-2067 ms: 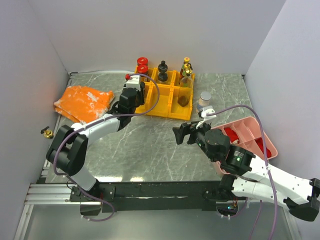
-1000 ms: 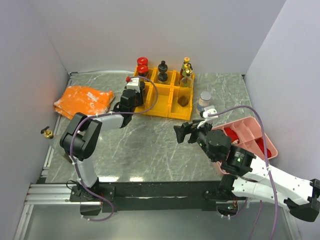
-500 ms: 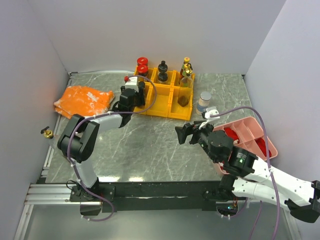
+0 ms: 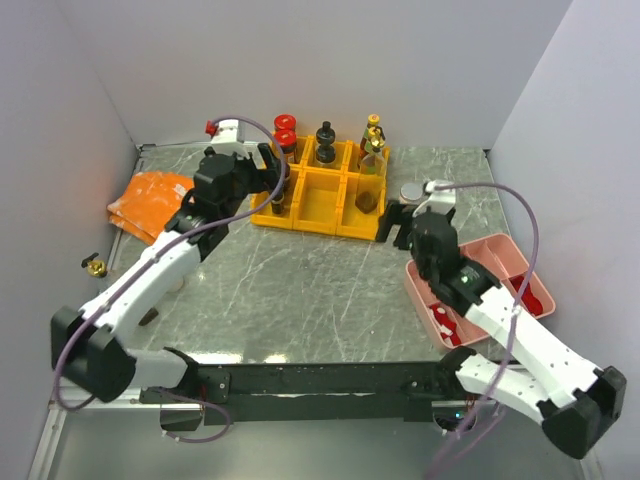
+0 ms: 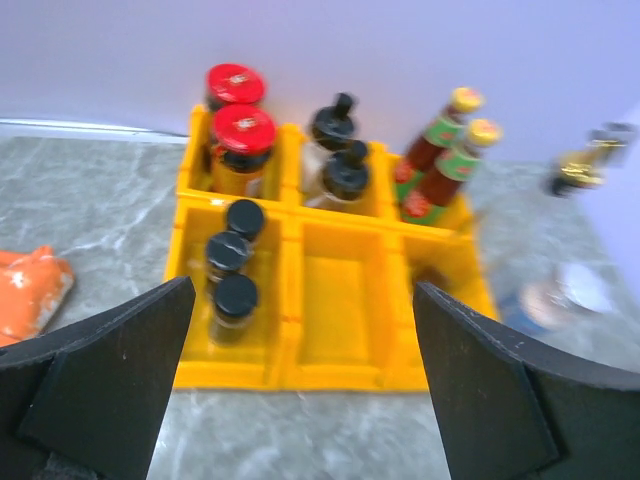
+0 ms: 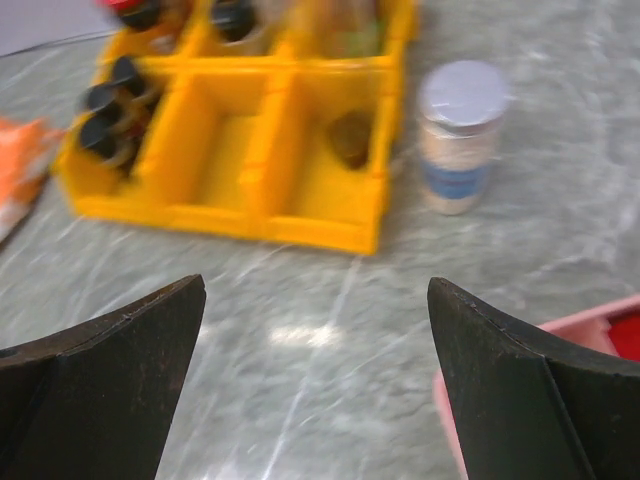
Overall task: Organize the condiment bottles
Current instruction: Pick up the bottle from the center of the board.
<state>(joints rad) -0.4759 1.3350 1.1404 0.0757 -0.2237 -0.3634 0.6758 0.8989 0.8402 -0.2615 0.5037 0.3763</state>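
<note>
Left gripper [image 5: 302,295] and right gripper [image 6: 316,283]: both released, nothing held. Condiment bottles [image 5: 240,135] stand inside yellow tray [image 5: 300,375]. One silver-capped jar [image 6: 460,135] (upright) stands just outside the tray's right wall.

The grey marble-patterned tabletop [image 4: 300,290] is smooth and glossy — light glares off it. The yellow plastic compartment tray [image 5: 290,300] looks smooth, faintly shiny. The orange cloth [image 4: 140,200] at the tabletop's left edge is crumpled and matt. The red-capped glass jars [image 5: 240,135] gleam — caps glossy.
</note>
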